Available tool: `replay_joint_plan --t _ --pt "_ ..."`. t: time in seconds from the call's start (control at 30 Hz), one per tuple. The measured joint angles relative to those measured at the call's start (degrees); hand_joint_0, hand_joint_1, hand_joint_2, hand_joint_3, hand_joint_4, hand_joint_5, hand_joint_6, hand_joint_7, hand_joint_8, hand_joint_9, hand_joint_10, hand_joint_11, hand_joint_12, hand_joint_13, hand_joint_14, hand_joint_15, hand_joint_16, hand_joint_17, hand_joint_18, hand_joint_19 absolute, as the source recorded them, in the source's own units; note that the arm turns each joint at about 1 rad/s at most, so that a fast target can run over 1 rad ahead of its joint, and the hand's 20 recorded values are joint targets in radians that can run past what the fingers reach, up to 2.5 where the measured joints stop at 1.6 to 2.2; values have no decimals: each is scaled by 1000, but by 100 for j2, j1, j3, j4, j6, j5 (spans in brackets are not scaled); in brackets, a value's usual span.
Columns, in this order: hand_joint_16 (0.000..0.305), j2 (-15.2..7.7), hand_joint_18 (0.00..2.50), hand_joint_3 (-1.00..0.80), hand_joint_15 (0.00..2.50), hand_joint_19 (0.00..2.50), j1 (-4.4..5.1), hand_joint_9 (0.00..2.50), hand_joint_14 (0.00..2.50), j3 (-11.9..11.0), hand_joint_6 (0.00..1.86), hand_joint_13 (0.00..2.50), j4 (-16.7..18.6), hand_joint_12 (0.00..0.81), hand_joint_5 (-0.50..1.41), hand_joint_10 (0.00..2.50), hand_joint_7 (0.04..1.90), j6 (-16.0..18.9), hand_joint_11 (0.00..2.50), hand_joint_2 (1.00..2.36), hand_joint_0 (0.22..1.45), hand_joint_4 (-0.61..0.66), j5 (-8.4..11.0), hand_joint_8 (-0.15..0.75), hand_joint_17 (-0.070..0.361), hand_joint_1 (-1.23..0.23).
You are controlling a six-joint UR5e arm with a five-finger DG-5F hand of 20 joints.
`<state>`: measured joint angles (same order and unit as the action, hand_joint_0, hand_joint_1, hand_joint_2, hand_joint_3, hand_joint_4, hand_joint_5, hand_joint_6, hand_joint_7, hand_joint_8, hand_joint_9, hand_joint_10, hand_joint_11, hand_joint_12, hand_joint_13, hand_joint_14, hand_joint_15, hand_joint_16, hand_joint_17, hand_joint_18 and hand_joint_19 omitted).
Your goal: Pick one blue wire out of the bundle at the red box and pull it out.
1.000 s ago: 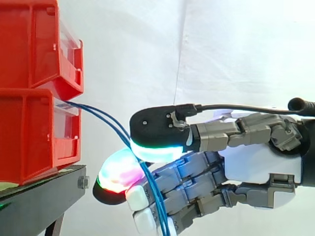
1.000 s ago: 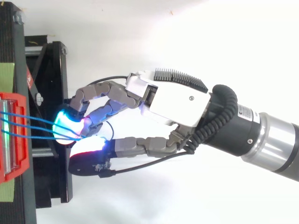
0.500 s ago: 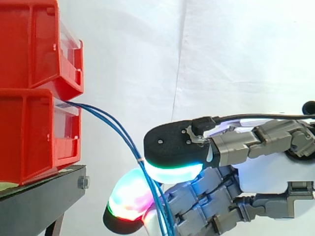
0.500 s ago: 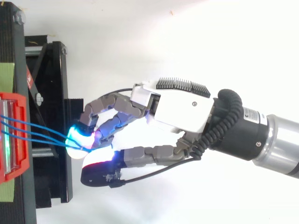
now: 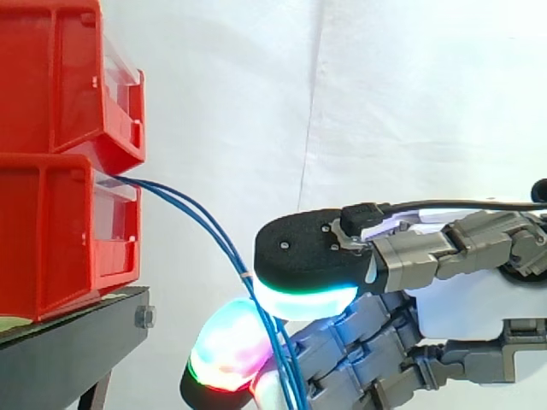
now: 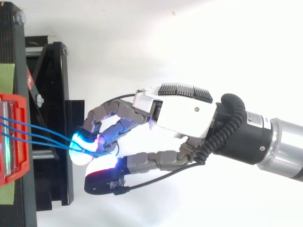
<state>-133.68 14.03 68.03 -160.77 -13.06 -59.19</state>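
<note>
Hand (image 6: pixel 185 112) has backed a bit further off the bins and dropped slightly versus a second ago, and the wires' arc has stretched with it. Two red bins are stacked on the black stand (image 5: pixel 73 348), fronts at its front edge: upper bin (image 5: pixel 51 77), lower bin (image 5: pixel 47 235). Blue wires (image 5: pixel 214 231) leave the lower bin's front opening, curve down and away past the stand's front edge, and run into the hand. The top view shows three strands fanning out of the bin and meeting at the glowing fingertips (image 6: pixel 81 152). Hand is clamped on the wires: thumb pad (image 5: pixel 306 260) on top, curled fingers underneath with a pad glowing pink and green (image 5: pixel 224 352), and the strands pass between them. Can't tell how many strands are actually in the pinch. Below the pinch the wires hang on down across the fingers and off the bottom of the side view. White curtain (image 5: pixel 385 102) behind.
</note>
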Motion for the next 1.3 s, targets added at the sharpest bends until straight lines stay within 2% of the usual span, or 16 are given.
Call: replay_joint_plan --t 0.27,0.53,0.67,0.8,0.87,0.97,1.1,1.3 --pt "53 0 778 -431 553 588 -20 852 16 -2 887 897 16 417 -177 11 789 67 594 1006 595 254 0 345 119 -767" --pt "53 0 799 -439 568 586 -43 908 17 -32 891 913 105 416 -171 13 801 206 746 1005 601 246 8 346 118 -792" --pt "52 0 810 -393 611 594 -53 983 20 -58 896 936 128 414 -172 11 821 272 1043 1009 611 214 12 354 118 -800" --pt "52 0 819 -343 630 600 -64 1007 18 -84 910 939 133 414 -175 8 834 291 1185 1011 624 172 10 347 118 -809" --pt "52 0 828 -303 664 600 -70 1046 21 -94 918 957 133 414 -177 12 871 293 1339 1013 630 151 8 345 118 -812" --pt "52 -1 826 -311 679 608 -73 1053 20 -102 920 962 134 414 -177 115 885 295 1308 1013 625 192 10 348 118 -775" --pt "52 -1 822 -364 689 616 -74 1063 21 -103 893 963 134 417 -172 69 888 295 1315 1010 600 262 12 347 118 -732" --pt "55 16 797 -412 686 642 -83 1033 19 -106 819 943 118 429 -167 2 816 295 1261 1007 547 250 1 357 123 -646"
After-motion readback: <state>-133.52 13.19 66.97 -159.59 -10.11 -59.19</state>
